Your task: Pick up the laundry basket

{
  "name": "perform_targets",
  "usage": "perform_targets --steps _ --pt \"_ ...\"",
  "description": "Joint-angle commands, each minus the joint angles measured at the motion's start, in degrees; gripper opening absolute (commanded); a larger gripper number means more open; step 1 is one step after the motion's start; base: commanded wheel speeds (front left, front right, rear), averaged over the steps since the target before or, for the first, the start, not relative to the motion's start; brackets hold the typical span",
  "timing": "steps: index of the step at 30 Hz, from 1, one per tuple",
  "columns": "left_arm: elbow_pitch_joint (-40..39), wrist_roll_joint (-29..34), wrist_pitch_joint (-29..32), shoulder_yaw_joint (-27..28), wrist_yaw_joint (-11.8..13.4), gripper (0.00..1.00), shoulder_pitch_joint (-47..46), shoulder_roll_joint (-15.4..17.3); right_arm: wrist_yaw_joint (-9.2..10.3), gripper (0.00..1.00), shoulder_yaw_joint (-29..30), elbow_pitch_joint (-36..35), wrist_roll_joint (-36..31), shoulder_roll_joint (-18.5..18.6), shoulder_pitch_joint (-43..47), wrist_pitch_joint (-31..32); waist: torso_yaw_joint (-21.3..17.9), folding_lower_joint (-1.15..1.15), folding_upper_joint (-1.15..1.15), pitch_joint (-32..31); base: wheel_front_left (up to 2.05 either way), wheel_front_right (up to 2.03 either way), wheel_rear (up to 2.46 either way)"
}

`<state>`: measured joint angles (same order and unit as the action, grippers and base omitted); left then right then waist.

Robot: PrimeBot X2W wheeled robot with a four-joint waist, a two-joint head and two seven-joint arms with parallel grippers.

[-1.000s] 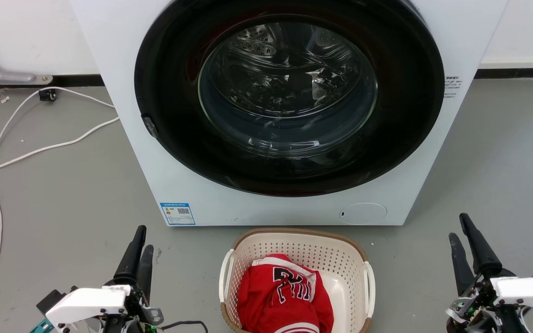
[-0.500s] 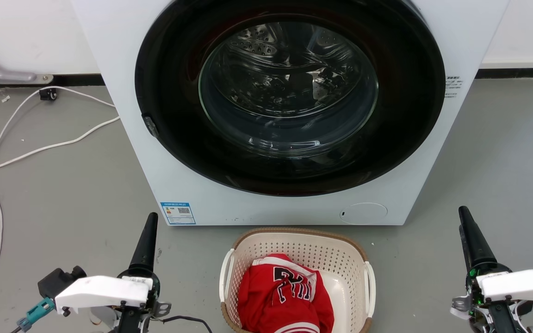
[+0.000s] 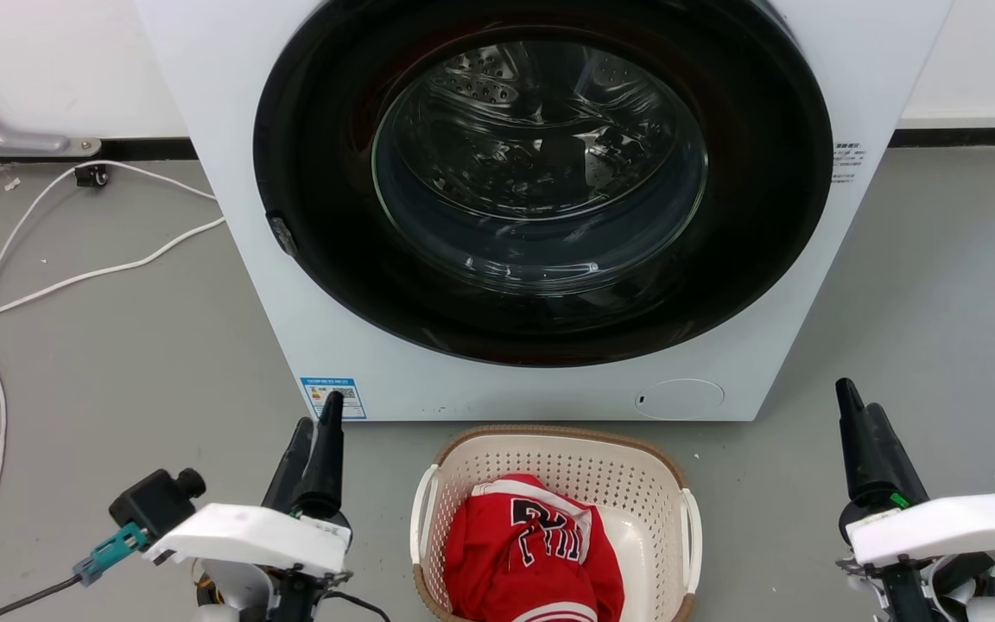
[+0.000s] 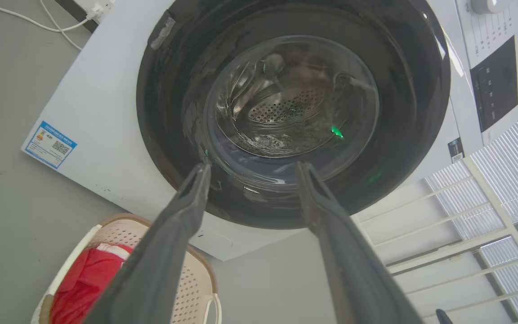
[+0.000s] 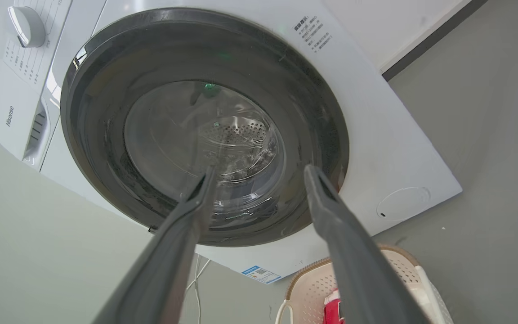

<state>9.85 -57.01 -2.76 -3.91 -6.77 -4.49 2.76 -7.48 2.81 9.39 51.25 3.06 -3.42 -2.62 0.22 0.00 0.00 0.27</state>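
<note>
The laundry basket (image 3: 549,460) stands on the grey floor right in front of the washing machine, cream and perforated, with a brown rim and white side handles. A red jersey (image 3: 532,553) lies inside it. My left gripper (image 3: 316,415) hovers to the basket's left, open and holding nothing, fingers pointing toward the machine. To the basket's right, further from it, my right gripper (image 3: 857,399) is also open and bare. The left wrist view has the basket (image 4: 192,288) at lower left, behind the left gripper (image 4: 253,167). The right wrist view shows the basket (image 5: 398,266) at the bottom right, beside the right gripper (image 5: 260,171).
The white washing machine (image 3: 497,393) with its round dark glass door (image 3: 541,173) shut rises directly behind the basket. White cables (image 3: 74,278) trail over the floor at the left. Open grey floor lies on both sides of the basket.
My left gripper has moved forward and right, closer to the basket's left side. The right gripper has shifted a little forward and left. The basket has not moved.
</note>
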Motion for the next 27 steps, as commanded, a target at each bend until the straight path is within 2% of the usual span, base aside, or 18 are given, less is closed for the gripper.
perform_targets --steps 1,15,27 --pt "-0.81 3.51 -0.71 -0.9 0.39 1.0 -1.62 0.18 -0.01 1.0 -0.26 -1.01 -3.81 0.1 -0.22 -0.81 0.0 0.0 0.0 -0.01 0.0 0.0 0.0" --pt "-0.33 17.21 -3.31 -4.19 2.16 1.0 -1.89 0.18 -0.01 1.0 -0.9 0.42 -18.08 -0.07 0.08 -3.23 0.19 0.0 0.0 -0.1 0.0 0.0 0.0" --pt "0.0 25.44 -5.16 -6.17 3.49 1.0 -2.1 0.27 -0.01 1.0 -1.58 0.61 -26.75 -0.13 0.33 -3.99 0.43 0.0 0.0 -0.17 0.0 0.0 0.0"
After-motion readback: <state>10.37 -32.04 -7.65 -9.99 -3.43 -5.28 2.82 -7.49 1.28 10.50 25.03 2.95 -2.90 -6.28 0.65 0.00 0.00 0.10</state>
